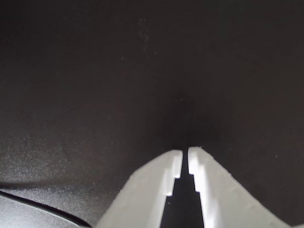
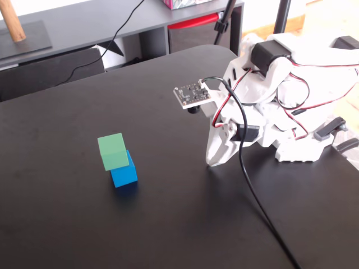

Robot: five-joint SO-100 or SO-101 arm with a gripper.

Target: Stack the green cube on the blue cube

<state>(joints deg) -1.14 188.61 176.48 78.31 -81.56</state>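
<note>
On the black table [image 2: 67, 224] the green cube [image 2: 113, 151] sits atop the blue cube [image 2: 124, 175], twisted and offset so it overhangs toward ten o'clock in the fixed view while the blue cube's four o'clock corner shows bare. The white gripper [image 2: 213, 161] is folded down at about three o'clock of the stack, well apart from it, tips near the tabletop. In the wrist view its jaws are all but closed, a thin slit between the fingertips [image 1: 176, 156], and nothing is held; only dark table lies ahead, no cube in sight. The stacking looks done, so the risk now is to what stands: the green cube, judged from its overhang, has little margin, and a knock to the table or a sweep of the arm toward nine o'clock could tip it off. The black cable [image 2: 249, 196] trailing across the table toward five o'clock might also drag if the arm swings.
</note>
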